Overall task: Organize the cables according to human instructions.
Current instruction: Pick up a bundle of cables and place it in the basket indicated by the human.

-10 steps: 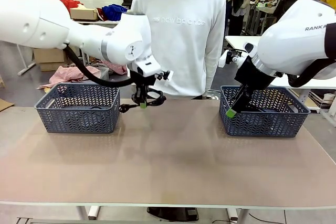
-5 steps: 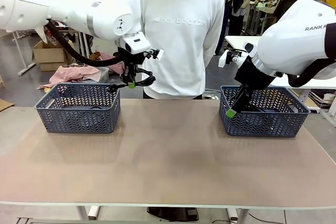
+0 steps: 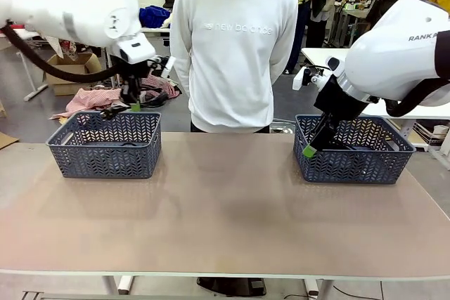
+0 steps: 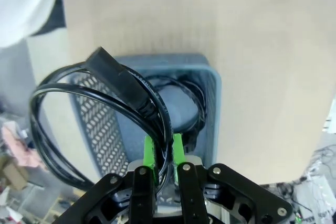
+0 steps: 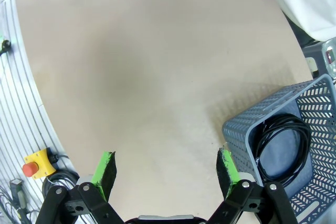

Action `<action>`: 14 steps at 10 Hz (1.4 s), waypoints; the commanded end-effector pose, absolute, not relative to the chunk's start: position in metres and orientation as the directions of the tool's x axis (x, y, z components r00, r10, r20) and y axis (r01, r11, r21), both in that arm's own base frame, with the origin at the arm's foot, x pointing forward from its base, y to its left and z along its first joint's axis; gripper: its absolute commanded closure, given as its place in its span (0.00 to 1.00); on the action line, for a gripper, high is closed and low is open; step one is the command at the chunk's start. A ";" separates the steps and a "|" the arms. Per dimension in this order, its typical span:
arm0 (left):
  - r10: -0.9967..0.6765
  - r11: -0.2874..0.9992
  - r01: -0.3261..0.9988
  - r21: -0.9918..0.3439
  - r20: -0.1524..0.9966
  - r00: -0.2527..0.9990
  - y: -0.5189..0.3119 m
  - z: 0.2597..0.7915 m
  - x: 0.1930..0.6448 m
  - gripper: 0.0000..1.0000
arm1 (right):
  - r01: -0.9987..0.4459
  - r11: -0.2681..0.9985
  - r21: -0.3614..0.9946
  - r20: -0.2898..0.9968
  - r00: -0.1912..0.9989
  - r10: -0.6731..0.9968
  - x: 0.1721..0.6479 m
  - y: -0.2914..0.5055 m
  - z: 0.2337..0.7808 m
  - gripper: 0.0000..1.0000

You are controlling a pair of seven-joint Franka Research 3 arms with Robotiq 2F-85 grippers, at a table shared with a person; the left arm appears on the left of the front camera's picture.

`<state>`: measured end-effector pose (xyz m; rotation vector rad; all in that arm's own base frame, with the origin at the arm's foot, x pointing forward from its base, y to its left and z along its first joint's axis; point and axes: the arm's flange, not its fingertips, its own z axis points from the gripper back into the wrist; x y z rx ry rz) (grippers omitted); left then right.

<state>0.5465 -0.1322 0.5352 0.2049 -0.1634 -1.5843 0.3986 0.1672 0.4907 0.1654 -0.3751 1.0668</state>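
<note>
The left gripper (image 4: pixel 163 153) fingers pinch a coiled cable (image 4: pixel 100 114) above the left basket (image 3: pixel 105 144); the right gripper (image 5: pixel 165 169) fingers stand open, holding nothing.

Left gripper (image 4: pixel 163 157) clamped on a coiled black cable (image 4: pixel 100 114) above a grey basket (image 4: pixel 212 108) holding another cable (image 4: pixel 191 114).

Sweatshirt (image 3: pixel 235 29) reads "new balance" (arm (image 3: pixel 401 50): "RANKA").

Front view: across the table (image 3: pixel 225 216) toward the person (image 3: pixel 235 47). Wrist views: close, looking down, sharing the same table (image 5: pixel 147 66) and baskets (image 4: pixel 210 108).
</note>
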 end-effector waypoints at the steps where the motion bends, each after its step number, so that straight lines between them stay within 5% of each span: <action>1: -1.000 -0.015 0.969 0.246 0.005 -0.017 -0.108 0.528 0.530 1.00 | -0.876 0.480 -0.051 0.376 0.428 0.822 0.398 0.167 0.491 0.00; 13: -0.998 0.033 0.971 0.236 0.058 0.020 -0.062 0.461 0.543 1.00 | -0.876 0.480 -0.051 0.376 0.428 0.822 0.398 0.167 0.491 0.00; 14: -0.998 0.034 0.971 0.235 0.059 0.021 -0.062 0.458 0.545 0.67 | -0.876 0.480 -0.051 0.376 0.428 0.822 0.398 0.167 0.491 0.00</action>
